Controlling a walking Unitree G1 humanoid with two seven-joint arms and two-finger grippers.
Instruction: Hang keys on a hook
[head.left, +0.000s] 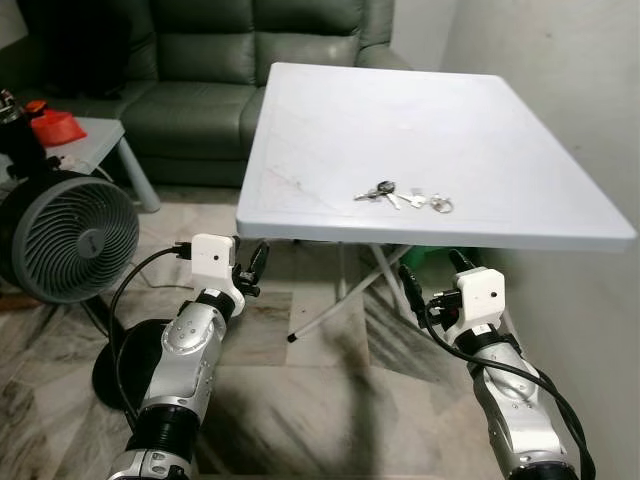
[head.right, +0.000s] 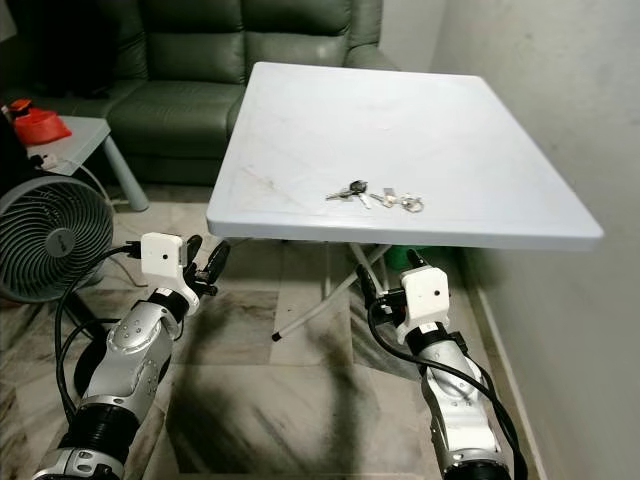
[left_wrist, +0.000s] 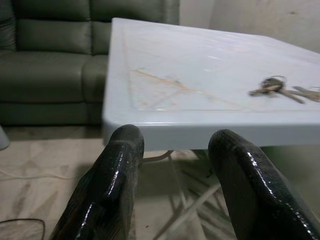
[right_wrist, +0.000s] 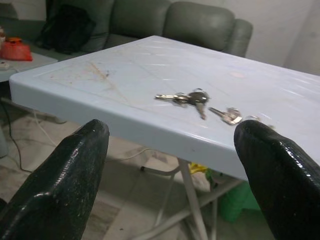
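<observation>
A bunch of keys (head.left: 400, 195) lies flat on the white folding table (head.left: 330, 130), close to its near edge. Both grippers hang in front of the table, a little above the level of its top. My left gripper (head.left: 252, 262) is open in front of the near left corner; in the left wrist view its fingers (left_wrist: 122, 155) frame the table edge, with the keys (left_wrist: 272, 87) off to one side. The right gripper (head.left: 432, 270) stands open in front of the near edge, roughly in line with the keys (right_wrist: 192, 97). Nothing is held in either one.
A grey floor fan (head.left: 65, 235) stands on the marble floor to the left. A green sofa (head.left: 200, 60) and a small side table (head.left: 100, 135) with a red object are behind. A wall (head.left: 580, 100) runs along the right. Crossed table legs (head.left: 340, 300) stand below.
</observation>
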